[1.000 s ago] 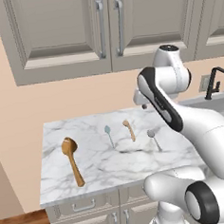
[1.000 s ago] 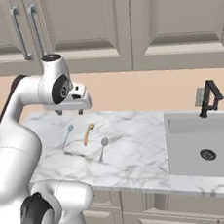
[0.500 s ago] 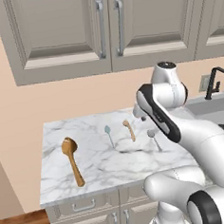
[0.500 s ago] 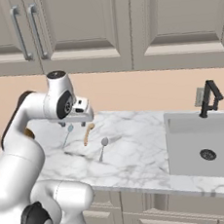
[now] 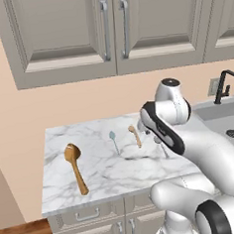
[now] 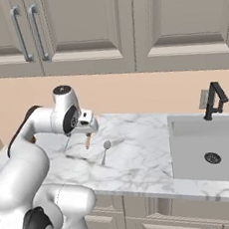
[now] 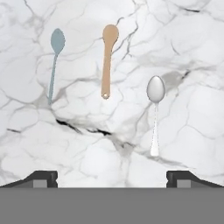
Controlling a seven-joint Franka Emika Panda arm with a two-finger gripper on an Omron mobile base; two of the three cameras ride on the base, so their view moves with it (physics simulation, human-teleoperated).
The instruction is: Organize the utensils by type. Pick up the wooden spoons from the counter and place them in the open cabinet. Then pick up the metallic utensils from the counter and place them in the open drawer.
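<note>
A white robot arm leaned over the marble counter (image 5: 60, 193), its end effector (image 7: 112, 178) hanging above the slab with the jaws spread wide and nothing between them; the two dark fingertips (image 7: 41, 178) stood far apart at the bottom of the hand view. In the right base view the end effector (image 6: 87, 125) hovered just above the cluster of small spoons, clear of the stone.

Taking the pale tan wooden spoon (image 7: 107, 59) as the landmark: it lay flat on the counter, bowl toward the wall and handle pointing toward the counter's front edge. Just to its left, as seen from the front, lay the teal-blue spoon (image 7: 54, 65), roughly parallel, bowl also toward the wall, apart from the tan one. To the tan spoon's right and a little nearer the front edge lay the silver-grey spoon (image 7: 155, 111), again apart and untouched, its bowl level with the tan spoon's handle end.

Well to the left of the tan spoon (image 5: 135, 136), near the counter's left end, lay the large orange-brown wooden spoon (image 5: 74, 167), round bowl toward the wall and handle running toward the front edge. The sink (image 6: 210, 146) with its black faucet (image 6: 212, 101) sat well to the tan spoon's right. The upper cabinet doors (image 5: 102, 30) on the wall behind the tan spoon were closed in both base views.
</note>
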